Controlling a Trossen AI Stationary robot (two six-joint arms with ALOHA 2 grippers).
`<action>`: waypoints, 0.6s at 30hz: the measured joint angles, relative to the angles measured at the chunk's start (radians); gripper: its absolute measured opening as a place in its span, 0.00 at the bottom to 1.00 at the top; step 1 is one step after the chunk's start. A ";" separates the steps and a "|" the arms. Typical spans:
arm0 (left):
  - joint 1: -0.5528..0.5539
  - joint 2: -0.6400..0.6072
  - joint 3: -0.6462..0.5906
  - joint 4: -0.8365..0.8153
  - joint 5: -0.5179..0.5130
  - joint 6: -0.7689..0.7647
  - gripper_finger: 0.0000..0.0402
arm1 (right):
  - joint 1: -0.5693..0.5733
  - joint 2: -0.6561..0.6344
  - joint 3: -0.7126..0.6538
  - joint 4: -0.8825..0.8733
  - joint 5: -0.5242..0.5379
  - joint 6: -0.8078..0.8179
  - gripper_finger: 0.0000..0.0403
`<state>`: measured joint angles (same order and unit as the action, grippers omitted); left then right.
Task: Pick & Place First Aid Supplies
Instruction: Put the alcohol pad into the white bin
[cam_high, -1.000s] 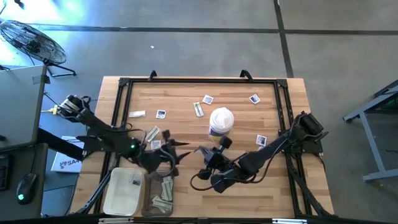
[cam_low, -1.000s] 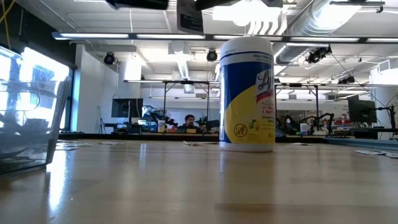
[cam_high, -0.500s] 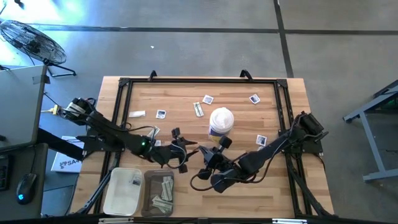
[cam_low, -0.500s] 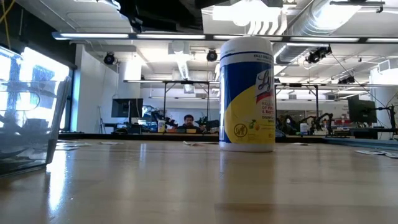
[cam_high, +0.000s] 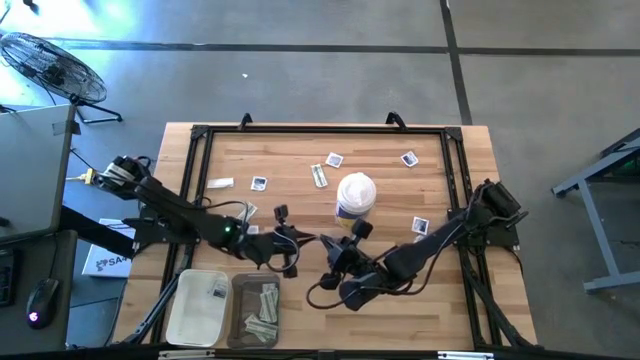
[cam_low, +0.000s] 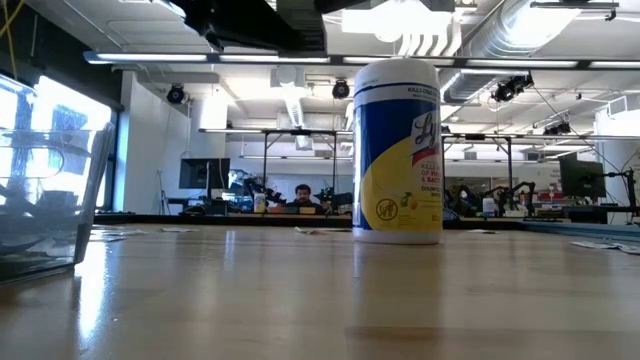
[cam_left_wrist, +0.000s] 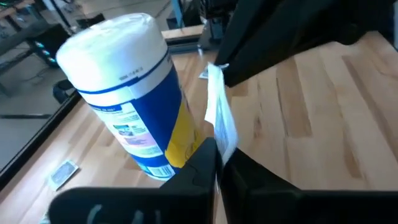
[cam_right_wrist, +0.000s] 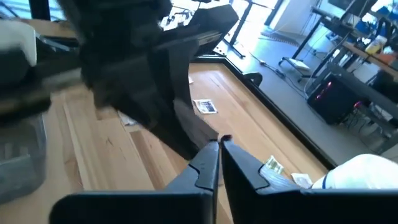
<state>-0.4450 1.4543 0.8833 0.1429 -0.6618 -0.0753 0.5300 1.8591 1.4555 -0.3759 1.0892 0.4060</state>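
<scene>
Clearly, the left end effector (cam_left_wrist: 216, 163) pinches a white packet (cam_left_wrist: 221, 118) standing upright, long axis vertical, lower end hidden between the fingers, beside the canister (cam_left_wrist: 134, 93) mid-worktop (cam_high: 440, 290). Right end effector (cam_right_wrist: 219, 155) is pressed together, still holding the packet's other end.

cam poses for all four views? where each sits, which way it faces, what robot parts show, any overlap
High: overhead, facing straight down on the table; both arms, left gripper, right gripper, two bins.
Low: at tabletop height, facing level across into the room; canister central, clear bin at the edge, dark arm parts along the top.
Left wrist: on the left arm, facing past its shut fingers, which pinch a white packet, toward the canister.
Right wrist: on the right arm, facing past its shut fingers toward the left arm and loose packets.
Shared: the canister shows in all four.
</scene>
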 joint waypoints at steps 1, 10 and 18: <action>0.000 -0.013 0.000 -0.019 0.010 0.000 0.01 | 0.005 0.000 0.000 0.000 0.003 -0.018 0.06; -0.134 -0.265 0.000 -0.371 0.028 -0.031 0.00 | 0.076 -0.068 0.001 -0.057 0.032 -0.067 0.22; -0.298 -0.523 0.000 -0.783 0.412 -0.332 0.00 | 0.080 -0.074 0.001 -0.063 -0.168 -0.069 0.23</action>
<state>-0.7426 0.9313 0.8837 -0.6403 -0.2503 -0.4074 0.6103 1.7855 1.4567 -0.4388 0.9215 0.3368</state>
